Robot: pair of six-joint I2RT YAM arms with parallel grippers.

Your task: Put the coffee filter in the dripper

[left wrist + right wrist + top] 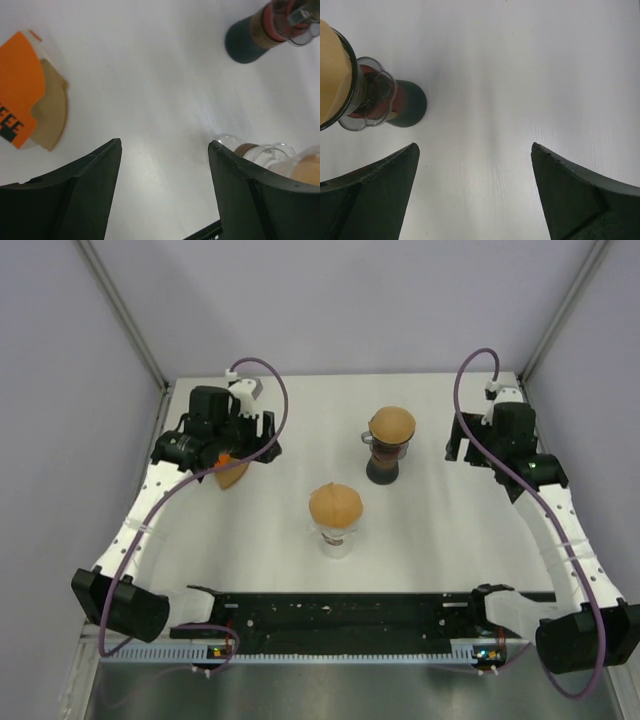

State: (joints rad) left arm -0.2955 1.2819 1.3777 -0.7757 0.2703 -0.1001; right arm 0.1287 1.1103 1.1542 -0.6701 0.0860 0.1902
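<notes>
1. White table (270, 540) lies open between our arms, with walls on three sides.
2. Dark-based dripper (386, 462) and clear dripper (336, 535) stand mid-table, well apart.
3. Our left gripper (165, 144) gapes empty; the coffee filter (52, 110) lies outside its fingers, untouched.
4. Our right gripper (475, 146) is spread and empty.

The left gripper (165, 145) hangs over the white worktop (150, 75) with its two dark jaws spread wide at the bottom of the view and only bare surface between them. At the left edge lies an orange packet (17, 90) with black lettering, and a brown coffee filter (50, 112) sticks out from under its right side. A dark-based dripper (247, 42) with a reddish band stands in the upper right corner, and a clear glass dripper (265, 155) holding tan paper (307, 170) shows just behind the right-hand jaw.
</notes>
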